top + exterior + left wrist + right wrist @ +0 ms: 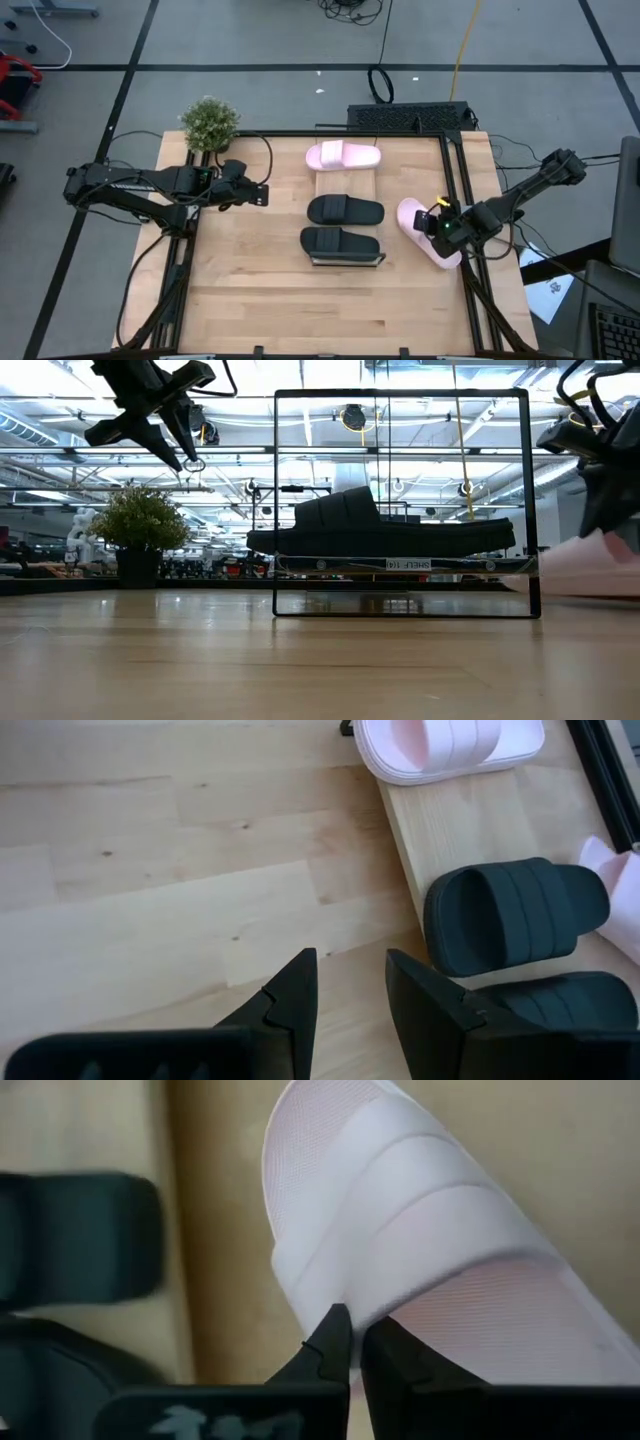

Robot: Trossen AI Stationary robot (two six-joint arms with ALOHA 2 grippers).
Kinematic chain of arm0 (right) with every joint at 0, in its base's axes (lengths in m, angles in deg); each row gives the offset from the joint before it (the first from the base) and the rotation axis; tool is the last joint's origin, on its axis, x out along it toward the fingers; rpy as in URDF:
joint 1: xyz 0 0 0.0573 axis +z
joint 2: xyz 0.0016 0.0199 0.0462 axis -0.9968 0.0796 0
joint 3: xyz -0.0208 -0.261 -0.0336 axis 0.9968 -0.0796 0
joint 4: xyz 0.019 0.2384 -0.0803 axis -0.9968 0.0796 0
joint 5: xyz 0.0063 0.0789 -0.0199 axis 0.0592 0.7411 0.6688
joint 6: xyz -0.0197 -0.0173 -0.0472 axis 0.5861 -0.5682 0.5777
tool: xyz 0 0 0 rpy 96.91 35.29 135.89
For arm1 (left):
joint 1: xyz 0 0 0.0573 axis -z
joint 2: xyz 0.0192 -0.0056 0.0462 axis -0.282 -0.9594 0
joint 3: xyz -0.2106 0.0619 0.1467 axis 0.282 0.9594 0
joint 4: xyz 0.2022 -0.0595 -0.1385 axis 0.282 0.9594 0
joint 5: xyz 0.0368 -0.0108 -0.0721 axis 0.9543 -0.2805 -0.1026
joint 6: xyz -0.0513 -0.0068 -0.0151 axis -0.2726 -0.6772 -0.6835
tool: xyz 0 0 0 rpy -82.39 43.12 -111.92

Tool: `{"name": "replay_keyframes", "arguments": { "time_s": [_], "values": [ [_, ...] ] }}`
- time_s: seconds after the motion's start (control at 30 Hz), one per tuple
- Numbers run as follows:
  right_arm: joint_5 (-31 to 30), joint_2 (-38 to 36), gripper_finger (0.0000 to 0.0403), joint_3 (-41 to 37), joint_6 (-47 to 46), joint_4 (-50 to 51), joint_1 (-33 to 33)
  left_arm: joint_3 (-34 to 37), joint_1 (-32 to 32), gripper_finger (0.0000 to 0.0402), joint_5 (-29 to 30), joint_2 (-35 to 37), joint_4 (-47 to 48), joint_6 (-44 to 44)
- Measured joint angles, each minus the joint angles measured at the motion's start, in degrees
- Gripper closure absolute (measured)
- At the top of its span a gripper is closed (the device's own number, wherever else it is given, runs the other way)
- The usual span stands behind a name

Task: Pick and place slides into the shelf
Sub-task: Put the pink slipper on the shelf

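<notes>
High view: three slides lie on the shelf (345, 190): a pink slide (343, 155) at the far end, a black slide (345, 210) in the middle, a second black slide (340, 243) at the near end.
Remaining slide: the fourth slide (425, 231), pink, hangs from the right gripper just off the table, right of the shelf, apart from it, by the right frame rail.
Right gripper (441, 224): over the fourth slide; in the right wrist view its fingers (330, 1345) are pressed together at the edge of the strap. The strap is pinched between them.
Left gripper (262, 193): held above the table left of the shelf, fingers partly spread, holding nothing; waiting.
Step in hand (judged): lifting the last pink slide.
Doing it well: keep the strap firmly caught while lifting; raise it level, carry it left, and set it in the gap beside its pink mate without nudging the black pair.
</notes>
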Motion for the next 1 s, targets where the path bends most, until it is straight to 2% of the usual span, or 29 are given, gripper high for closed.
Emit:
{"name": "replay_keyframes", "arguments": {
  "time_s": [0.4, 0.53, 0.67, 0.87, 1.0],
  "values": [
    [-19.0, -4.6, 0.0403, 0.0, -0.5, -0.7, 0.0, 0.0, 0.0, 0.0286, -0.4, 0.0, -0.6, -0.9],
    [-26.3, -7.7, 0.0403, 0.2, 3.8, -3.7, -0.6, 0.0, 0.0, 0.0286, -0.5, 0.0, -0.6, -0.9],
    [-29.5, -10.6, 0.0403, 2.8, 14.1, -7.0, -3.3, 0.0, 0.0, 0.0286, -0.5, 0.0, -0.6, -0.9],
    [-29.1, -14.1, 0.0403, 8.8, 38.2, -16.1, -10.9, 0.0, 0.0, 0.0286, -0.5, 0.0, -0.6, -0.9],
    [-22.4, -14.9, 0.0403, 13.0, 54.5, -23.4, -17.7, 0.0, 0.0, 0.0286, -0.5, 0.0, -0.6, -0.9]
  ]
}}
